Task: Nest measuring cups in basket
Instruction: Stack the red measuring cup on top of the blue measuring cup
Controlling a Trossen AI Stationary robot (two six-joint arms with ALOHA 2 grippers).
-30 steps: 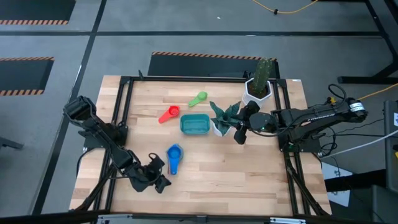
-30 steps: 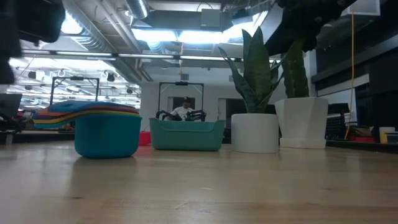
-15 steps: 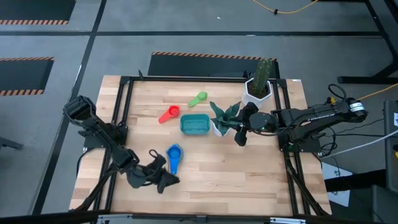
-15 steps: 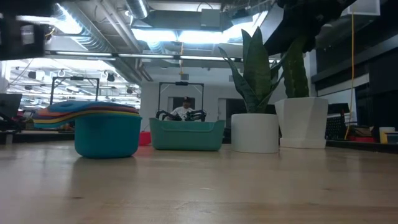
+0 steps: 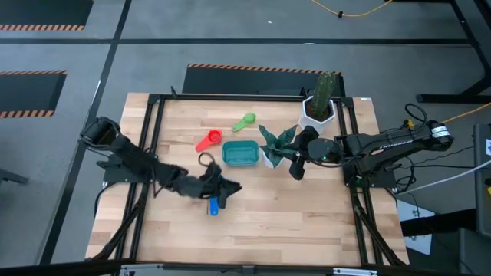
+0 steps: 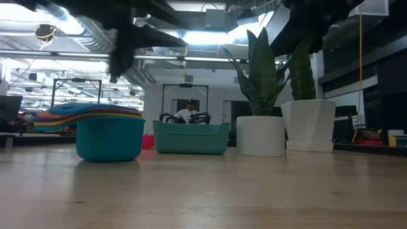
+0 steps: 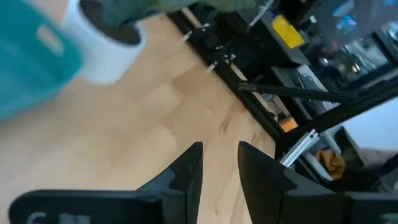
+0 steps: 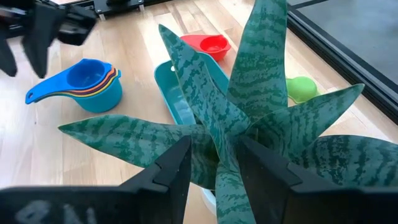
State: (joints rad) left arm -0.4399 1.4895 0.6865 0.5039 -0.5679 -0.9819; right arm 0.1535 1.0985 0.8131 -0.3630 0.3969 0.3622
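A nested stack of measuring cups, teal-blue on the outside [image 8: 87, 84], stands on the table near the middle; in the high view only its blue handle [image 5: 214, 205] shows under my left arm. A red cup [image 5: 209, 140] and a green cup [image 5: 245, 121] lie apart, farther back. The teal basket [image 5: 241, 153] sits to the right of the red cup. My left gripper [image 5: 229, 186] hovers above the stack, open, with nothing between its fingers [image 7: 217, 165]. My right gripper [image 5: 295, 165] hangs open beside the small potted plant.
A spiky green plant in a small white pot [image 5: 272, 149] stands right of the basket, and its leaves [image 8: 249, 118] fill the right wrist view. A white cactus pot [image 5: 317, 111] is at the back right. Bare wood lies along the near edge [image 5: 253, 230].
My left gripper has swung from the table's near left corner toward the right and far side, rising and rolling as it went, and now hangs over the blue stack. The cups, the basket and my right arm have stayed put.
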